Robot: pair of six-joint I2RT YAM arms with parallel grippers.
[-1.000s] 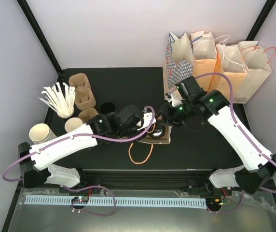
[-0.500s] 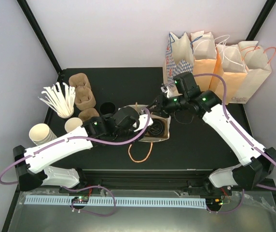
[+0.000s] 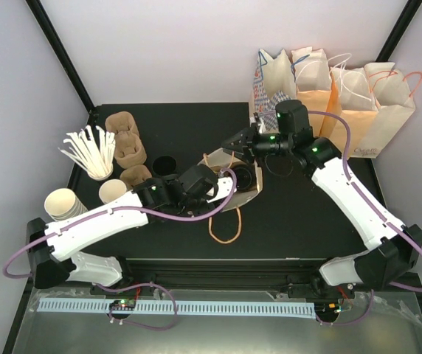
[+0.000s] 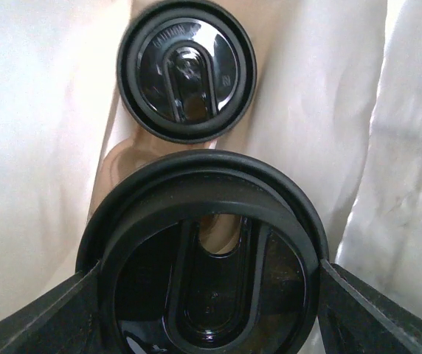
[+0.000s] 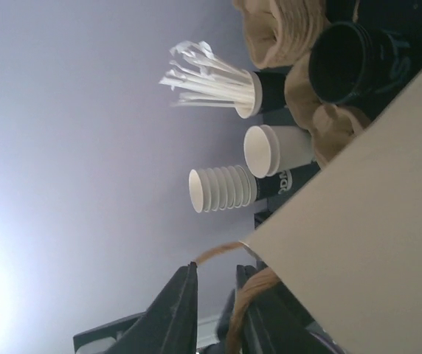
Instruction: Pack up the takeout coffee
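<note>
The takeout coffee shows in the left wrist view as a round black lid (image 4: 207, 258); its white side is hidden below the lid. My left gripper (image 4: 207, 295) is shut on it, one finger (image 4: 49, 313) on each side. It is held inside the tan paper bag (image 3: 249, 193), whose pale walls (image 4: 34, 147) surround it. A second black-lidded cup (image 4: 187, 70) sits deeper in the bag. In the top view my left gripper (image 3: 212, 186) is at the bag's mouth. My right gripper (image 3: 234, 144) holds up the bag's orange handle (image 5: 259, 291) beside the bag's panel (image 5: 358, 221).
The bag's other handle loop (image 3: 226, 228) hangs from the bag's front rim. At the left are a cup of white stirrers (image 3: 93, 151), brown cup carriers (image 3: 126, 140), a black cup (image 3: 165, 164) and cream cups (image 3: 63, 203). Several paper bags (image 3: 329, 96) stand at the back right.
My right gripper moved back and up, lifting the bag's rim and opening its mouth. My left gripper stayed in place in the bag with the cup. The loose handle loop shifted right.
</note>
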